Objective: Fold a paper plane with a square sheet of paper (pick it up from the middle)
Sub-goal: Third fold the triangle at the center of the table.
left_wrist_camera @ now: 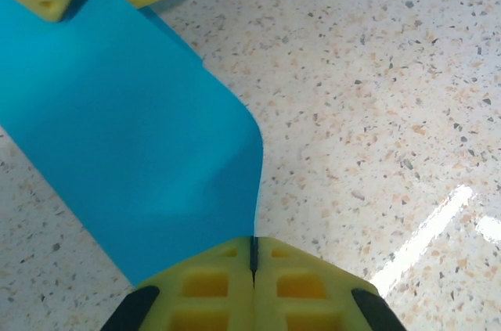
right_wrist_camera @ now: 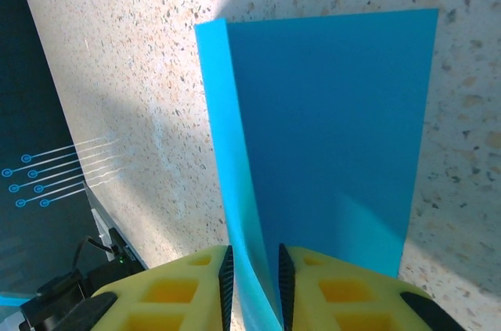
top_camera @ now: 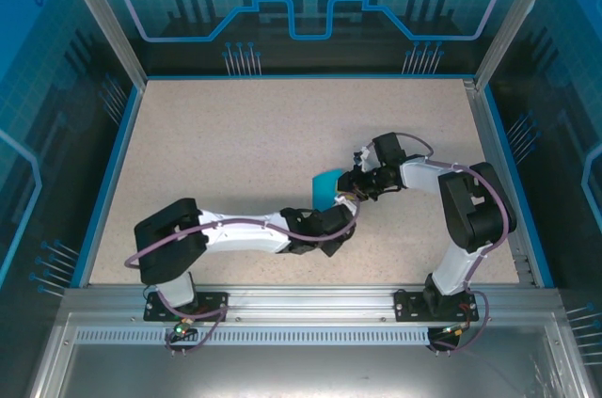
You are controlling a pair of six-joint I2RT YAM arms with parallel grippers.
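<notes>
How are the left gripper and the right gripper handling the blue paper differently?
The left gripper is squeezed fully shut, nipping the blue paper at its curled edge; the right gripper has a thin gap with a standing fold inside it. The left gripper holds one end of the sheet, the right gripper is partway along the same edge. Both have yellow pads, but only the left grips the paper.

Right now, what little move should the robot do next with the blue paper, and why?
Probably the left gripper should carry its edge over toward the right gripper to close the fold. Only the left is shut on the thin bright blue sheet of paper, which curves up off the speckled table, not yet folded flat.
</notes>
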